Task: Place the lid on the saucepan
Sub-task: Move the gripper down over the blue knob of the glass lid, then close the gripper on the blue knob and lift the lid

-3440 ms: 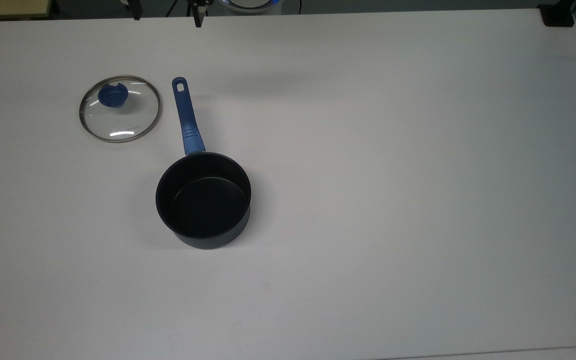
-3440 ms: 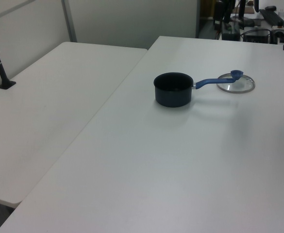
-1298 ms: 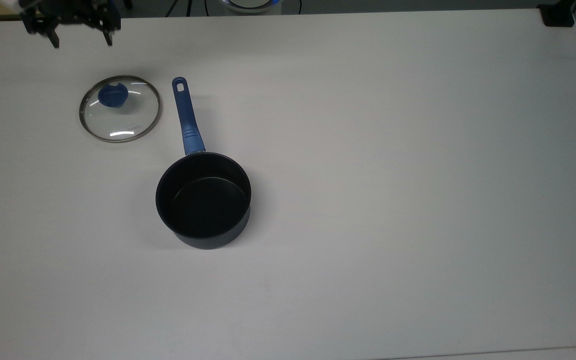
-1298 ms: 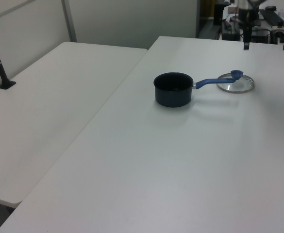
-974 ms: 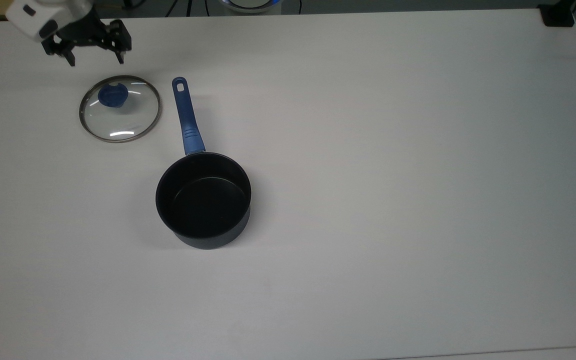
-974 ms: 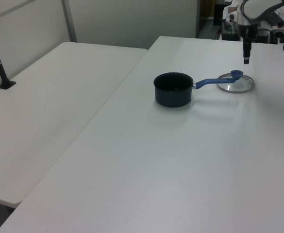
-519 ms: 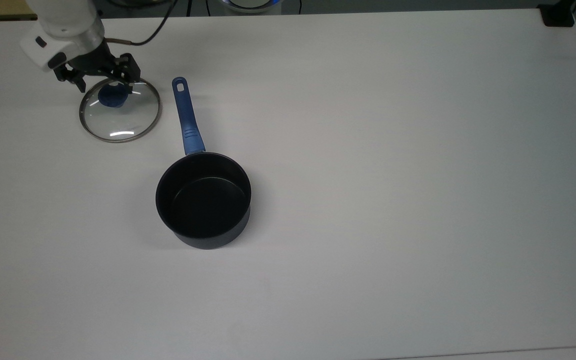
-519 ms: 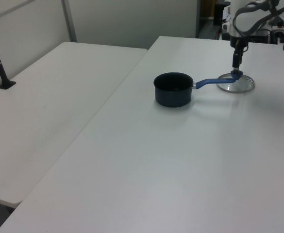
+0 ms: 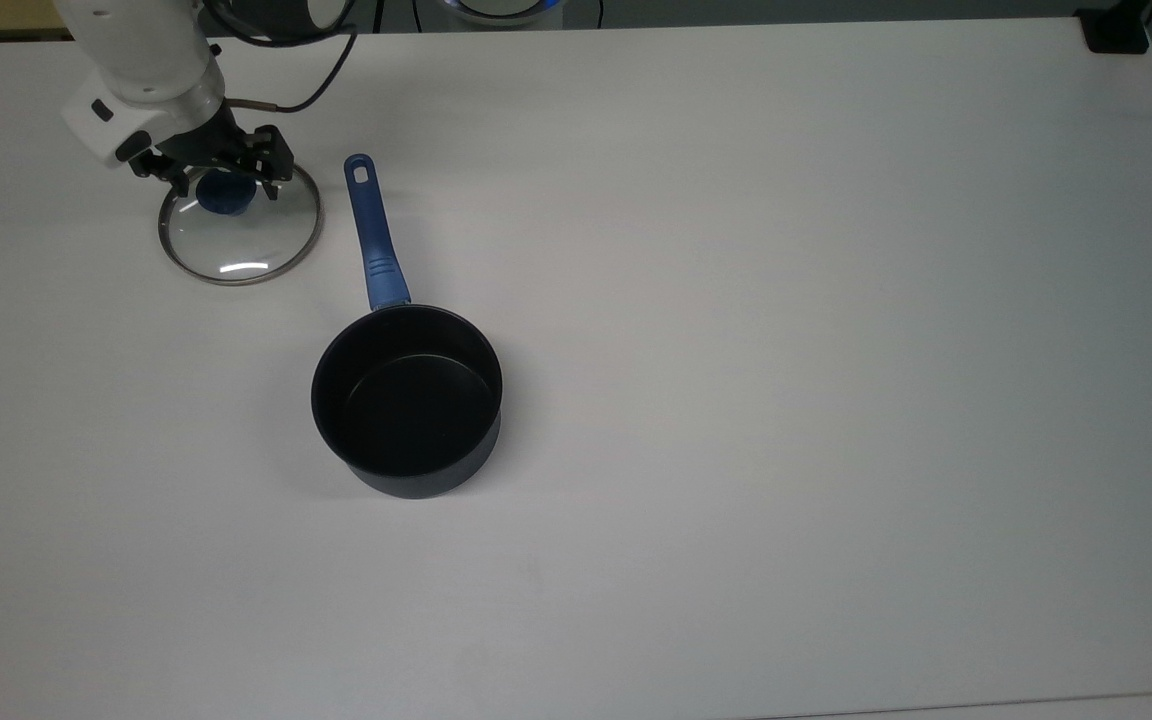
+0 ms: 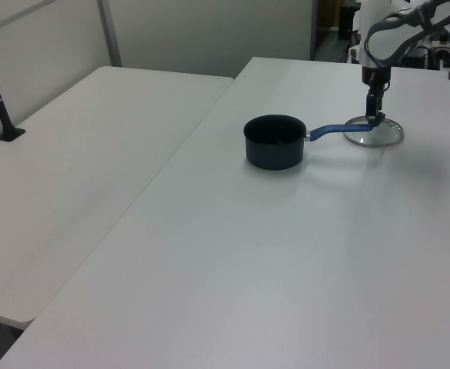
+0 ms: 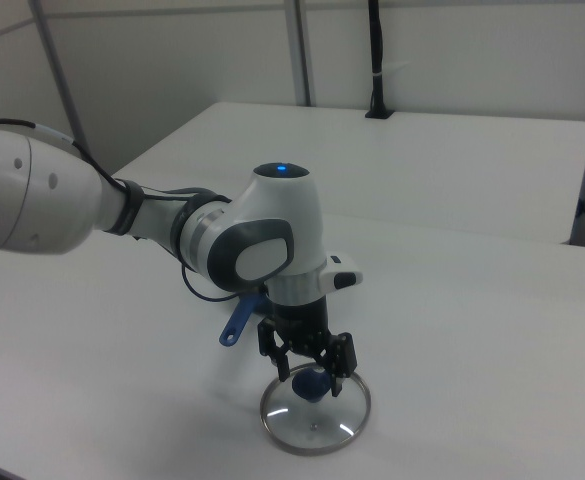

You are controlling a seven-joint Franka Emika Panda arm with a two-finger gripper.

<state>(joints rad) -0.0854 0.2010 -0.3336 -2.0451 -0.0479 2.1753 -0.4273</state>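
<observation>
The lid (image 9: pixel 240 225) lies flat on the white bench (image 9: pixel 736 300), knob (image 9: pixel 226 193) up, just beside the far end of the saucepan's blue handle (image 9: pixel 373 232) and apart from it. The saucepan (image 9: pixel 407 398) stands upright and uncovered, its bowl well apart from the lid, left of the top view's centre. The claw (image 9: pixel 223 185) hangs over the lid with its fingers spread, one on each side of the knob; in the right view the claw (image 11: pixel 309 372) straddles the blue knob with the fingers (image 11: pixel 338 358) not yet pressed against it. The lid is stiff glass in a thin metal rim, so it looks fragile and fairly light, and its smooth dome and flat-lying rim give a two-finger claw little to catch. The knob looks the only sensible place to take hold: raised, small enough to fit between the fingers, and central, so the lid should hang level. It will probably want a firm squeeze low on the knob and a gentle lowering onto the pan's rim (image 9: pixel 406 318), since glass dropped on metal may chip.
</observation>
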